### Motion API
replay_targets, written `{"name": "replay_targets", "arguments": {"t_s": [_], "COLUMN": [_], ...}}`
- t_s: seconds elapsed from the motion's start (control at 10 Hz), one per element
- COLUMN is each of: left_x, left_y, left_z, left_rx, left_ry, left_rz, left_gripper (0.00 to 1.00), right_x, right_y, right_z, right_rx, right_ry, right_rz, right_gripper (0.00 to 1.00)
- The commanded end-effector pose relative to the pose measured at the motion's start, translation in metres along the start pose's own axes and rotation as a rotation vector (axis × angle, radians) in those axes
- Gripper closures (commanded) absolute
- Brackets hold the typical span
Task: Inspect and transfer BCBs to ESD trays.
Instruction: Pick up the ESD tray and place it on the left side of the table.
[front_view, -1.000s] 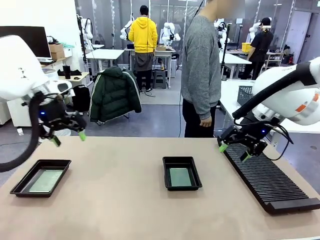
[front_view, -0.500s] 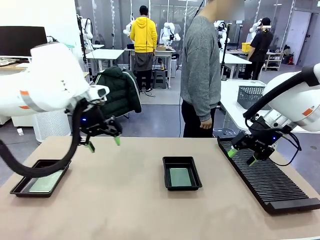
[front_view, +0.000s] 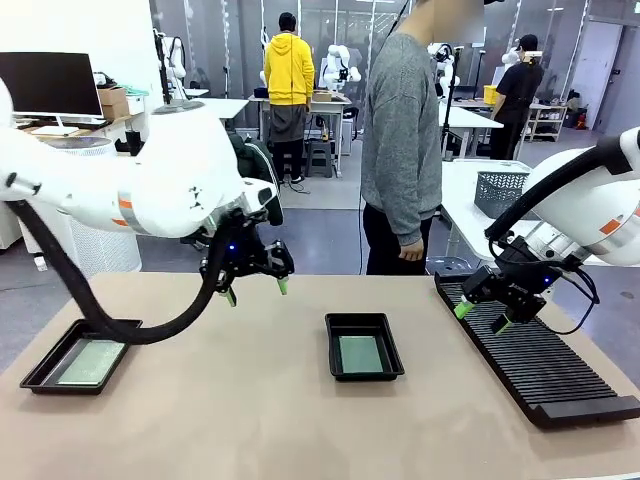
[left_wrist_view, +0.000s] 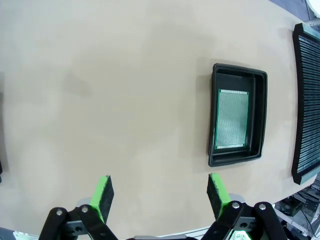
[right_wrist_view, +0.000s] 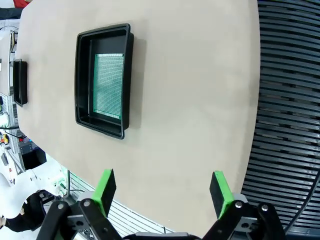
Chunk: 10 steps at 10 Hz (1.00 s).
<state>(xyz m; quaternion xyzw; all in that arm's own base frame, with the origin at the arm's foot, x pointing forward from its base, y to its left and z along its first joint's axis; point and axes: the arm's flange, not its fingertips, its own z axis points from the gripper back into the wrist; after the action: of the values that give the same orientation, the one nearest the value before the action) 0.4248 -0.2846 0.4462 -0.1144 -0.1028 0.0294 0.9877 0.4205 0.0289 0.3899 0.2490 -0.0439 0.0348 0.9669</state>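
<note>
One green BCB (front_view: 360, 353) lies flat on the floor of the ESD tray (front_view: 364, 346) near the middle of the desk (front_view: 250, 400), with bare black floor showing around it on every side. A second BCB (front_view: 91, 361) lies flat in the other ESD tray (front_view: 82, 355), which sits by the desk's left edge, well apart from the first.

The left gripper (front_view: 255, 290) hangs above the desk toward its far edge, left of the middle tray, its green-padded fingers spread apart and grasping nothing. In the left wrist view the middle tray and its board lie beyond the fingers (left_wrist_view: 102, 190).

The right gripper (front_view: 483, 314) hovers over the far end of the long black ribbed rack (front_view: 535, 362) along the desk's right edge, fingers likewise released and empty.

A person in a grey sweater (front_view: 402, 140) stands beyond the far edge, one hand (front_view: 411, 244) hanging at the side.
</note>
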Motion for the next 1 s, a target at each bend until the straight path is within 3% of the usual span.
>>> {"name": "replay_targets", "arguments": {"t_s": [0.0, 0.5, 0.9], "left_x": [0.01, 0.02, 0.018], "left_y": [-0.029, -0.096, -0.119], "left_z": [-0.016, -0.062, -0.109], "left_rx": [0.039, 0.073, 0.102], "left_ry": [-0.007, 0.031, 0.082], "left_rz": [-0.007, -0.06, -0.068], "left_gripper": [0.0, 0.0, 0.0], "right_x": [-0.001, -0.001, -0.001], "right_y": [0.0, 0.0, 0.0], "right_z": [0.002, 0.002, 0.002], "right_rx": [0.0, 0.0, 0.0], "right_ry": [-0.003, -0.003, -0.003], "right_rz": [-0.008, -0.008, -0.008], "right_gripper": [0.0, 0.0, 0.0]}}
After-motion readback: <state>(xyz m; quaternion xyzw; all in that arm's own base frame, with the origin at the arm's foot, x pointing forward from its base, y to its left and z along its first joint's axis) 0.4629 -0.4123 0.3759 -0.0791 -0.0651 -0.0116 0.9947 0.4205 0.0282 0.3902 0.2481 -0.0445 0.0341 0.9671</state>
